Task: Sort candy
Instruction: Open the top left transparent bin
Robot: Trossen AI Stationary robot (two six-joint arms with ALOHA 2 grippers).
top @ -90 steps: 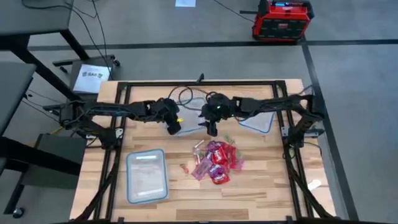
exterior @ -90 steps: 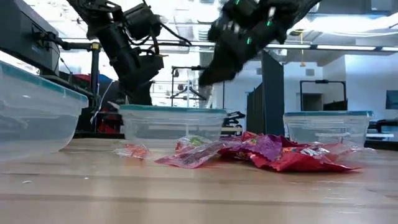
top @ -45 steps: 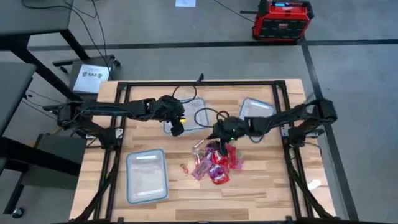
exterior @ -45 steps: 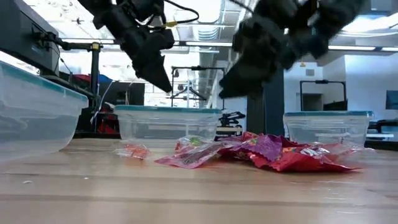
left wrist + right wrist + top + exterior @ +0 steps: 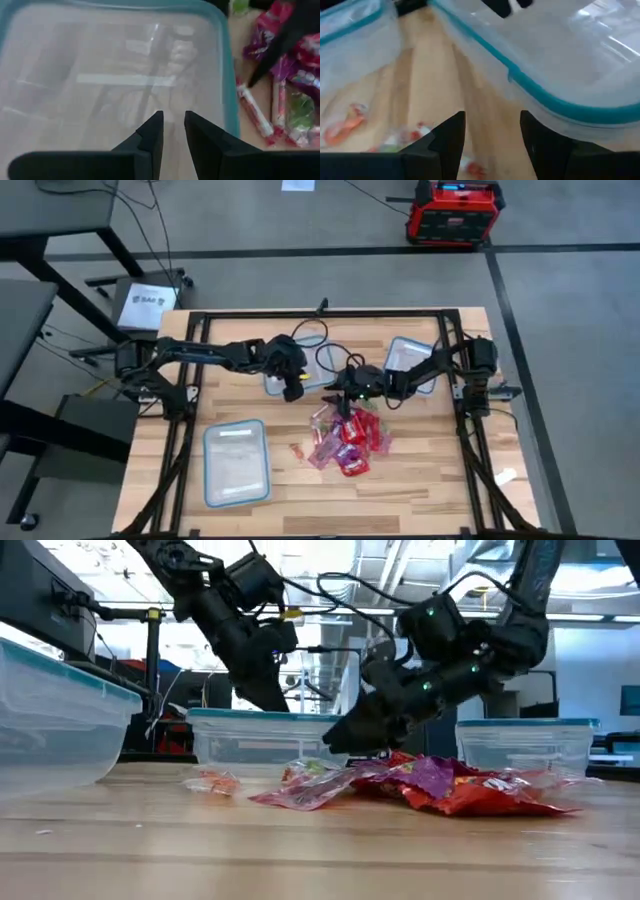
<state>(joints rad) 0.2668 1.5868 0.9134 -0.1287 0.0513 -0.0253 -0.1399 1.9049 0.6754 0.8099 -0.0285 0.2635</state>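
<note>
The candy (image 5: 350,438) lies in a heap of shiny red and pink packets on the wooden table, also in the low view (image 5: 440,785). One small piece (image 5: 297,450) lies apart to its left. My right gripper (image 5: 345,395) hangs low at the heap's far-left edge (image 5: 338,740). It is open (image 5: 492,130), with bare wood between its fingers. My left gripper (image 5: 292,385) hovers over the middle clear container (image 5: 300,365). Its fingers stand a narrow gap apart (image 5: 174,125) with nothing between them.
A second clear container with a bluish rim (image 5: 237,462) stands at the near left of the table. A third (image 5: 410,360) stands at the far right. A black frame (image 5: 320,315) runs around the table. Bare wood lies along the near edge, in front of the heap.
My right gripper has come from above the middle container toward the table's near edge and down to the far edge of the candy heap; its arm has folded back. My left gripper has shifted a little toward the table's right over the middle container.
</note>
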